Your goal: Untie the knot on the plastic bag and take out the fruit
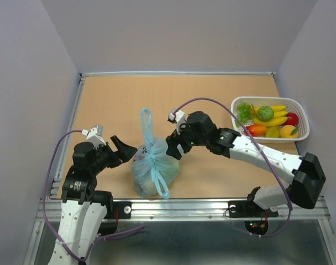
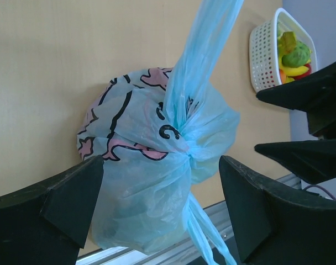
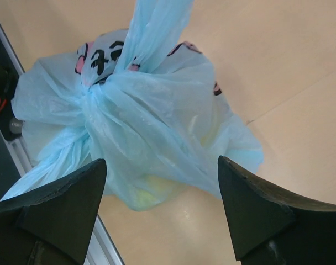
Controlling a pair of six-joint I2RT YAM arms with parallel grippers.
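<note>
Black fingers [image 2: 74,204] of the left claw [image 2: 161,165] are seen nearest the lens, cut off by the bottom edge. They are spread wide and nothing is held between them. The bag [image 2: 135,182] is framed in the gap beyond. From above, one tip is seen just beside the film, but whether it touches cannot be told.

The right claw [image 3: 162,161] is likewise spread wide and empty, with the bag beyond its gap. In the top view its tips are seen at the bag's right edge.

The bag is set on the surface [image 1: 212,99] between the two claws, close to the near rail [image 1: 212,205]. The knot [image 2: 184,146] is tied at its top. A loop [image 1: 146,118] is stretched away from it, and tails [image 1: 163,187] are trailed toward the rail.

The fruit [image 3: 151,190] is shut inside the bag and is seen only as a pale yellow blur through the film, so its kinds cannot be made out.

At the far right a basket [image 1: 267,99] with bananas [image 1: 273,120] is placed well apart from the bag.
</note>
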